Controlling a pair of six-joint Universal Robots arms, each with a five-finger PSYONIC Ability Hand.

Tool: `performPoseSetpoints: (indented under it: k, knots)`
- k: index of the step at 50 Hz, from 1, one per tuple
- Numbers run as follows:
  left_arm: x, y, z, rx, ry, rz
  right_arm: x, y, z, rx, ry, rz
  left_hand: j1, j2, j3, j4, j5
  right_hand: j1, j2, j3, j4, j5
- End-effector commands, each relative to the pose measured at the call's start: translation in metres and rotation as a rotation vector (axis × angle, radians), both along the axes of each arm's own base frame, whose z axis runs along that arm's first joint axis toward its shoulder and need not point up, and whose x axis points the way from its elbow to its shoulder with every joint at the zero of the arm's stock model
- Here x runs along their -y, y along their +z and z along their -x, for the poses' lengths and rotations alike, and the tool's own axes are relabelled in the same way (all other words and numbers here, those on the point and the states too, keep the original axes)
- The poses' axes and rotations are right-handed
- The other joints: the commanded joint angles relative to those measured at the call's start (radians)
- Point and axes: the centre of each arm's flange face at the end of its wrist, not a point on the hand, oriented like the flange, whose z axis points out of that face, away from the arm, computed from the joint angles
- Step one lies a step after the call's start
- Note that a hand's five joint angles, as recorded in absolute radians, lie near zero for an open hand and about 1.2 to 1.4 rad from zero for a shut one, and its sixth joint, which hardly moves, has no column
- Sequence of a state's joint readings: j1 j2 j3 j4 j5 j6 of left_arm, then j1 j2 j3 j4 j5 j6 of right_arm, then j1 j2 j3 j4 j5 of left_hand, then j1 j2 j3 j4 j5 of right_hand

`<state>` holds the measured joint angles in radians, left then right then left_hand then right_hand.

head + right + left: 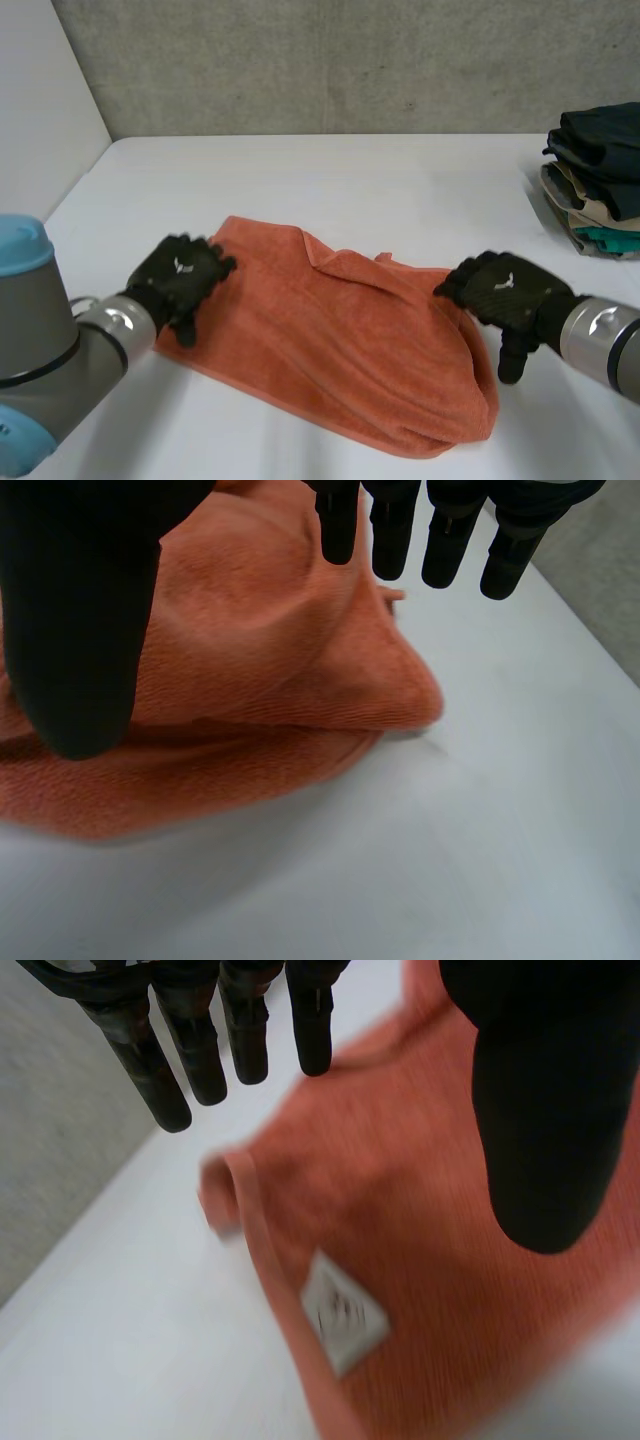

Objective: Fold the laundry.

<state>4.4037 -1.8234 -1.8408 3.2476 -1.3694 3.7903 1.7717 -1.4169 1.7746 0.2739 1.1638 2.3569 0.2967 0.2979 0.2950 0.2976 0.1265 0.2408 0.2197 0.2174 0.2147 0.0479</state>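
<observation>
White table (350, 180), crumpled orange towel (340, 340)

The left arm (45, 340) extended from 8 o'clock, the left hand (182, 278) palm-down with fingers straight and thumb spread. The right arm (605, 345) extended from 4 o'clock, the right hand (505, 290) likewise straight-fingered, its thumb toward 6 o'clock.

My left hand (180, 278) and right hand (508, 290) are matte black, each with a small white mark on its back. The fingers (165, 1070) are slim and round-tipped. My left arm (35, 330) is grey, capped light blue.
</observation>
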Motion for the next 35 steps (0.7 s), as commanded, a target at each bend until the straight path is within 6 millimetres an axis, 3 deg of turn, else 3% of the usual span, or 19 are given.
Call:
performPoseSetpoints:
  k: [1,9,15,26,28,33,35]
  knots:
    - [0.003,-0.032,-0.016,0.104,-0.085,-0.044,-0.006,-0.022,-0.002,0.022,0.035,0.027,0.108,0.106,0.109,0.107,0.103,-0.066,-0.045,-0.043,-0.040,-0.048]
    - [0.017,-0.035,-0.022,0.060,-0.106,-0.028,-0.003,-0.029,-0.003,0.051,0.023,0.069,0.234,0.232,0.235,0.233,0.229,-0.066,-0.045,-0.043,-0.040,-0.048]
    - [0.020,-0.049,-0.020,0.067,-0.116,-0.044,-0.003,-0.030,-0.003,0.056,0.024,0.069,0.292,0.291,0.294,0.292,0.288,-0.036,-0.014,-0.012,-0.009,-0.017]
    - [0.024,-0.052,-0.017,0.068,-0.124,-0.032,-0.004,-0.033,-0.003,0.058,0.021,0.076,0.336,0.335,0.338,0.336,0.332,-0.003,0.018,0.020,0.023,0.015]
    - [0.026,-0.052,-0.017,0.065,-0.124,-0.029,-0.004,-0.034,-0.003,0.058,0.021,0.073,0.447,0.446,0.449,0.446,0.443,-0.003,0.018,0.020,0.023,0.015]
    - [0.032,-0.048,-0.016,0.059,-0.118,-0.011,-0.005,-0.034,-0.003,0.057,0.021,0.071,1.093,1.091,1.094,1.092,1.088,0.000,0.021,0.023,0.026,0.018]
    - [0.035,-0.047,-0.015,0.057,-0.117,0.004,-0.005,-0.034,-0.003,0.057,0.021,0.071,1.100,1.098,1.101,1.099,1.095,0.000,0.021,0.023,0.026,0.018]
